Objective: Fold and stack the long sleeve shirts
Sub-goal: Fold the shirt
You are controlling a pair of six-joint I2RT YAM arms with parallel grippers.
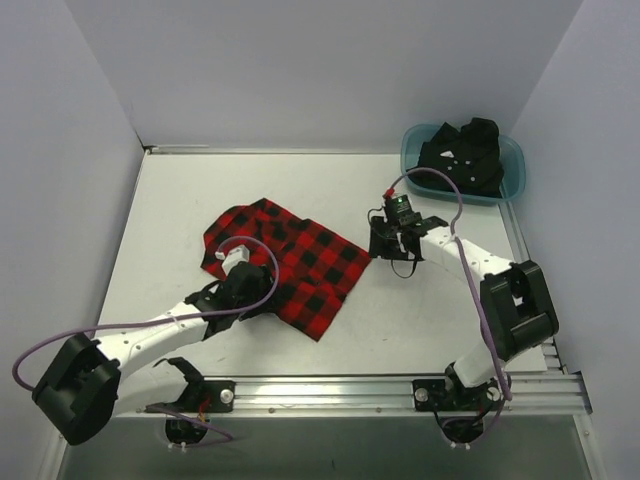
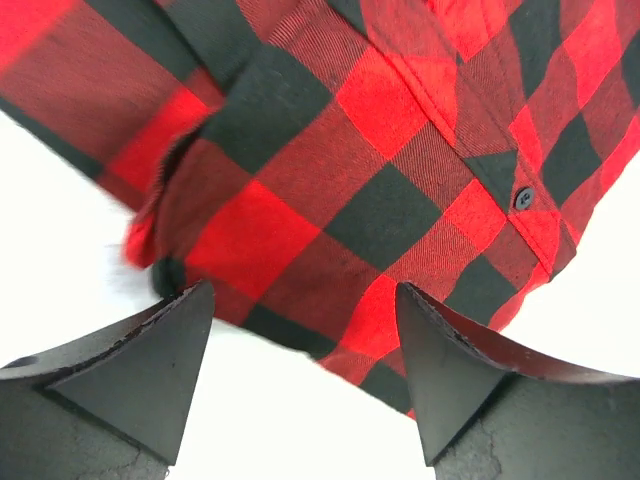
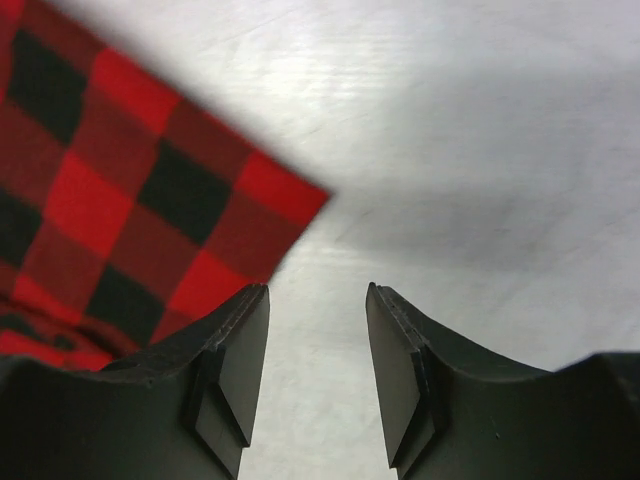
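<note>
Leftmost, the left gripper (image 2: 305, 300) hangs wide open and empty over the red-and-black flannel shirt (image 1: 290, 262) lying on the table (image 1: 400, 320). Beside its right corner the right gripper (image 3: 317, 290) stands half open, holding nothing. The black shirt (image 1: 462, 155) sits in the teal tub (image 1: 408, 158), far right.

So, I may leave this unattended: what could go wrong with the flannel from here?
The left gripper hangs open over the flannel's layered edge; closing could pinch several layers and undo the fold. The right gripper is open over bare table beside the flannel's corner, so a grab might miss cloth.
</note>
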